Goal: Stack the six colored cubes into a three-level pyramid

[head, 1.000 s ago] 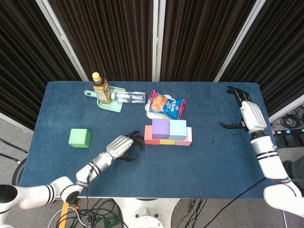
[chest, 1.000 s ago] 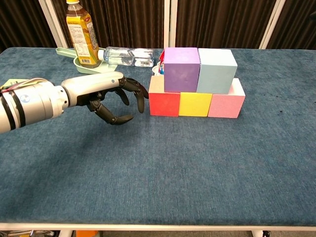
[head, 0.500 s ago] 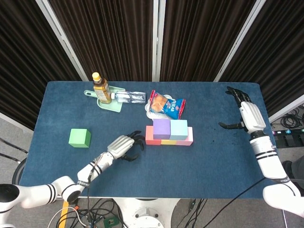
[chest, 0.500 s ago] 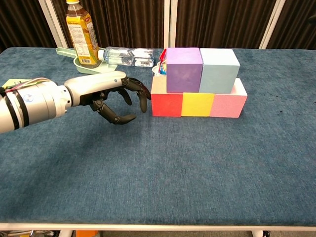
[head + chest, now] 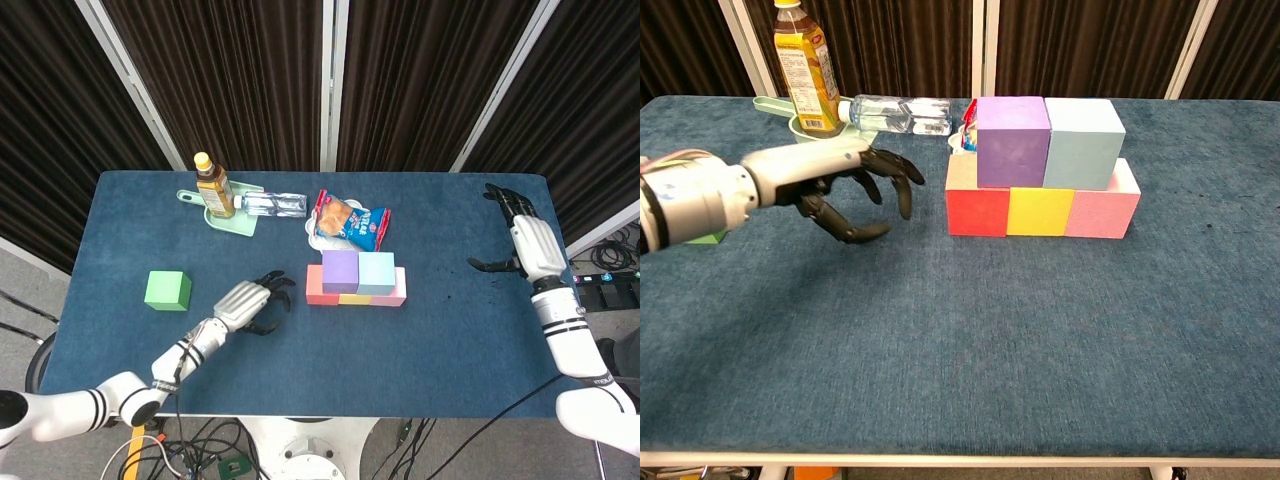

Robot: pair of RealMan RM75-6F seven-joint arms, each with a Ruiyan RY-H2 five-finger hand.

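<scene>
Stack: red cube (image 5: 975, 211), yellow cube (image 5: 1036, 211) and pink cube (image 5: 1100, 211) sit in a touching row; purple cube (image 5: 1012, 142) and light blue cube (image 5: 1083, 144) rest on top, side by side.
Green cube (image 5: 167, 290): alone, well left of the stack.
Left hand (image 5: 845, 185): near the stack's left end, apart from the red cube, palm down, fingers spread and curled, holding nothing.
Right hand (image 5: 527, 244): well right of the stack, raised over the table (image 5: 440, 340), fingers apart, empty.
Snack bag (image 5: 350, 221): just behind the stack; print unreadable.
Tea bottle (image 5: 806, 70): upright on a pale green tray (image 5: 775, 107), behind and left of the stack; yellow label, text illegible.
Clear water bottle (image 5: 898, 112): lying beside the tea bottle.
</scene>
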